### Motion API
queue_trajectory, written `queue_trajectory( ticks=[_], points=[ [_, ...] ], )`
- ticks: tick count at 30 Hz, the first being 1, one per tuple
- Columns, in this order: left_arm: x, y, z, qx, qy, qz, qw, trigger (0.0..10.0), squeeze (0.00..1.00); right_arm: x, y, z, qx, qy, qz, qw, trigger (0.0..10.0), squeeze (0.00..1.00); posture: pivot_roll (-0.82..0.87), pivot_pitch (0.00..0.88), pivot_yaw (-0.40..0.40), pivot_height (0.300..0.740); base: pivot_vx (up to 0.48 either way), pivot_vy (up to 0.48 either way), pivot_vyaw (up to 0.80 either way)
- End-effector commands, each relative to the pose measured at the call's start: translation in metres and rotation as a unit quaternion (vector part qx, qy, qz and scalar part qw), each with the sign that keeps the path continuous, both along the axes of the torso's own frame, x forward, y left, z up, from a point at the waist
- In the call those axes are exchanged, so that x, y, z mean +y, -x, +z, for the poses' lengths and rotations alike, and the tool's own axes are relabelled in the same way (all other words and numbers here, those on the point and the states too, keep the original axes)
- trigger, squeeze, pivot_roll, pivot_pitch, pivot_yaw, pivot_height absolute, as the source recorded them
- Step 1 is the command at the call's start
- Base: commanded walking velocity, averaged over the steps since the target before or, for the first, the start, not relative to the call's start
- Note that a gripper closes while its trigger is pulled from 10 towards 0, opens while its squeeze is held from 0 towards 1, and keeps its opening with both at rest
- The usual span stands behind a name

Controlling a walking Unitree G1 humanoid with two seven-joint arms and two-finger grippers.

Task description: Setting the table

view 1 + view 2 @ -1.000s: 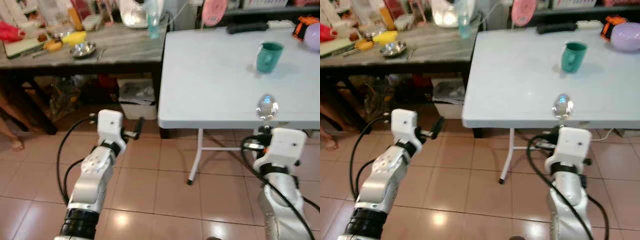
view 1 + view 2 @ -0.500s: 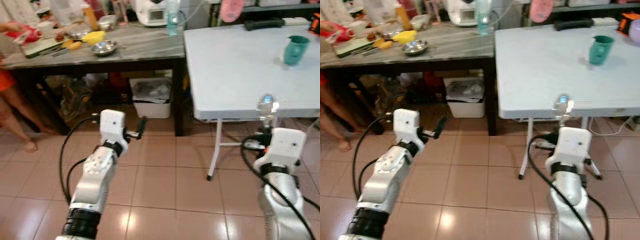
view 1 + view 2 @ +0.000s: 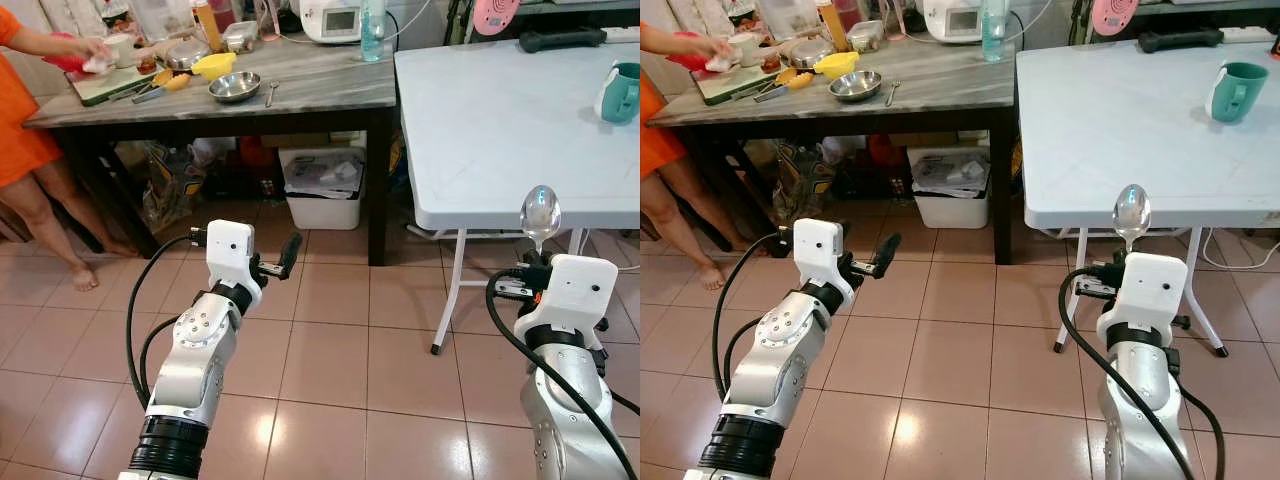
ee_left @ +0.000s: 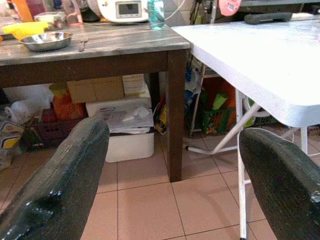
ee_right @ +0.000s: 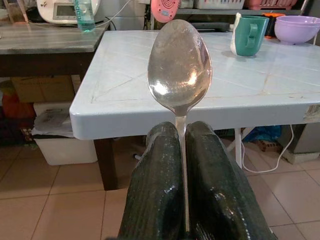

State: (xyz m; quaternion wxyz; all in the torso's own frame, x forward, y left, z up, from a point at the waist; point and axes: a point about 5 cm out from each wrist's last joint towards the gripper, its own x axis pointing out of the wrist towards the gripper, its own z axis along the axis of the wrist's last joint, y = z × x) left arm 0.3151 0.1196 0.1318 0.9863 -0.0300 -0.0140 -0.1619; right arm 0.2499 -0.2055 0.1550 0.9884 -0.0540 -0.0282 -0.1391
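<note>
My right gripper [image 5: 181,131] is shut on the handle of a silver spoon [image 5: 180,67], which it holds upright with the bowl on top. In the eye views the spoon [image 3: 540,215] rises above the right wrist, in front of the near edge of the white folding table [image 3: 500,130]. A teal mug [image 3: 620,92] stands far back on that table, and a purple bowl [image 5: 297,27] sits beyond it. My left gripper [image 3: 290,247] hangs over the tiled floor, open, with nothing between its fingers [image 4: 75,165].
A dark side table [image 3: 300,90] to the left holds a steel bowl [image 3: 235,86], a yellow bowl, a rice cooker and a bottle. A person in orange [image 3: 20,110] works at its left end. A white bin [image 3: 322,185] sits beneath it. The folding table's legs [image 3: 455,290] stand nearby.
The whole picture has shifted: the white table now lies further right and more of the side table and the person has come into view. Both grippers keep their poses, and the spoon stays held.
</note>
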Motion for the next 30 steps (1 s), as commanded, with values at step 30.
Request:
queue_trajectory(
  ticks=[30],
  points=[
    [-0.0041,0.003,0.0012,-0.002,0.001,-0.036,0.999,10.0,0.0,0.0026,-0.0007,0.0014,-0.006,0.0,0.006,1.0,10.0,0.0,-0.22,0.05,0.124,0.74,0.36,0.0,0.0]
  ],
)
